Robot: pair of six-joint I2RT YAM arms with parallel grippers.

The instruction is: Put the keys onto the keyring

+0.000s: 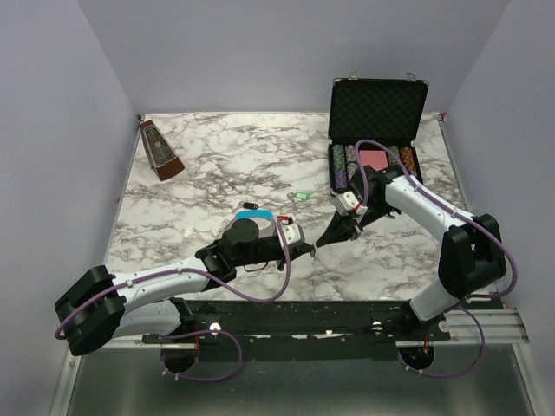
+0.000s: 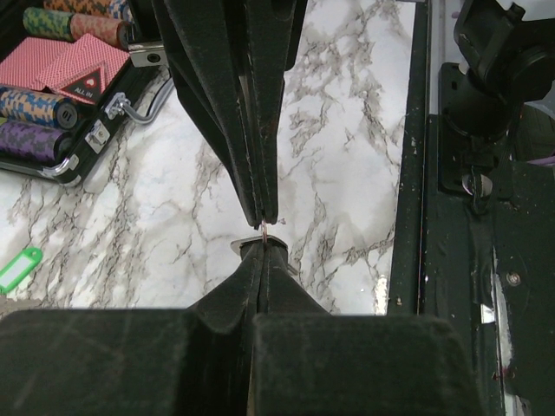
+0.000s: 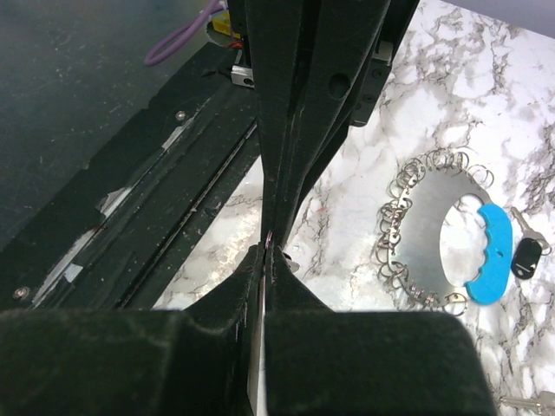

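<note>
My two grippers meet tip to tip above the marble near the front centre. The left gripper (image 1: 310, 250) (image 2: 263, 245) is shut on a thin metal loop, which sticks out between the tips. My right gripper (image 1: 326, 239) (image 3: 269, 253) pinches the same small piece from the other side, its jaws all but touching. The keyring (image 1: 252, 211) (image 3: 416, 227), a metal plate with a light blue handle and small wire rings along its edge, lies flat on the table behind the left wrist. A black-headed key (image 3: 526, 257) lies against it. A green-headed key (image 1: 301, 196) (image 2: 19, 268) lies apart.
An open black case (image 1: 377, 102) holding poker chips (image 2: 35, 108) and red cards stands at the back right, its metal handle (image 2: 139, 106) facing the arms. A brown metronome (image 1: 161, 152) stands at the back left. The black mounting rail (image 1: 286, 316) runs along the near edge.
</note>
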